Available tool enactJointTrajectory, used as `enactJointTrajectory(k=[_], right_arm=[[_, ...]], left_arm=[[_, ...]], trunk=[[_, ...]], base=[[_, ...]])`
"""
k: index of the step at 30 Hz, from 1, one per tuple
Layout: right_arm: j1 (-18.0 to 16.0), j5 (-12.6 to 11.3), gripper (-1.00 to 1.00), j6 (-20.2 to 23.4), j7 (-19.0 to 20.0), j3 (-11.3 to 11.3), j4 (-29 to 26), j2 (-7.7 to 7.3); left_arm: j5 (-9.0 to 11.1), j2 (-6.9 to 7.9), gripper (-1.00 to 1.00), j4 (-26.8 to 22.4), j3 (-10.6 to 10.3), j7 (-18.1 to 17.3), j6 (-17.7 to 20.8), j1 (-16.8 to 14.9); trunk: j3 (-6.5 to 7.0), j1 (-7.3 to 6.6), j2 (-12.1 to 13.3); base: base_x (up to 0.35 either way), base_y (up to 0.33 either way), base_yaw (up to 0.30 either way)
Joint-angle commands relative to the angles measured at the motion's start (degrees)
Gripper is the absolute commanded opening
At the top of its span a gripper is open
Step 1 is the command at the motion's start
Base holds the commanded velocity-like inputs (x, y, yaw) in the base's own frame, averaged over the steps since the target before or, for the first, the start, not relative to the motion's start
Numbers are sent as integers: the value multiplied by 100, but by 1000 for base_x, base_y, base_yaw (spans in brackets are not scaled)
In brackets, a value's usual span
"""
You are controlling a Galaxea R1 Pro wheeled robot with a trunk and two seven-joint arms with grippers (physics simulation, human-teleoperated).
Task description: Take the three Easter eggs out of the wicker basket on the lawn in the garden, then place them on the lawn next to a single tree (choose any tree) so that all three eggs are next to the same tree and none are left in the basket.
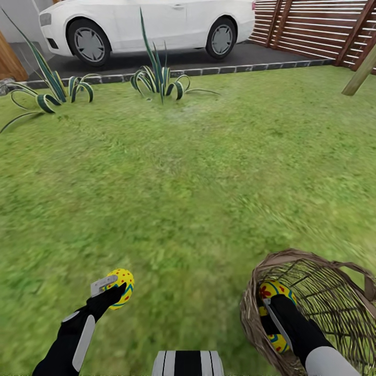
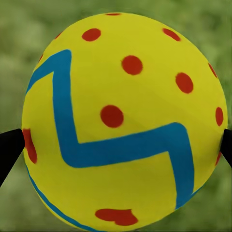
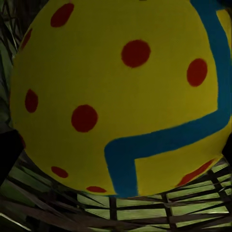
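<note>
Between the black fingers of the left gripper [image 1: 116, 290] sits a bright yellow Easter egg with a blue zigzag band and red dots [image 1: 121, 286], held above the mottled green lawn [image 1: 198, 172]. From the left wrist camera, this same egg [image 2: 123, 121] spans the whole gap, with one dark fingertip [image 2: 9, 147] touching each of its sides and blurred grass behind it; the fingers are closed on it.

Down inside the round brown woven-wicker basket [image 1: 313, 313], which stands upright on the grass with its mouth facing up, the right gripper [image 1: 271, 308] reaches in. A second yellow egg with a red flower and blue band [image 1: 272, 289] lies just beyond its fingers, and a third yellow egg with red dots [image 1: 278, 342] lies just beneath them, partly hidden by the arm. From the right wrist camera, a yellow dotted egg with a blue zigzag [image 3: 121, 96] lies close before the fingers, with the wicker weave [image 3: 145, 208] under it; whether these fingers grip it cannot be told.

Far beyond both sets of fingers stand two spiky striped green plants [image 1: 156, 78], a white car [image 1: 146, 26] on dark asphalt, and a horizontal-slat wooden fence [image 1: 313, 28].
</note>
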Motion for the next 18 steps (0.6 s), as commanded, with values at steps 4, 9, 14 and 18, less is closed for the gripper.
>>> enactJointTrajectory(k=[4, 9, 14, 18], right_arm=[[4, 147, 100, -99, 40, 10, 231, -10], [4, 147, -100, -94, 34, 25, -62, -10], [4, 156, -100, -94, 34, 21, -64, -10], [4, 150, -100, -94, 34, 19, -64, -10]], left_arm=[[34, -9, -100, 48, 21, -32, 40, -7], [34, -9, -100, 88, 21, -32, 40, -6], [34, -11, -100, 169, 21, -32, 40, -10], [34, -77, -100, 202, 21, -32, 39, -7]], trunk=[[-5, 2, -1], [-5, 2, -1], [-5, 2, -1], [-5, 2, -1]], base=[[0, 0, 0], [0, 0, 0], [0, 0, 0], [0, 0, 0]])
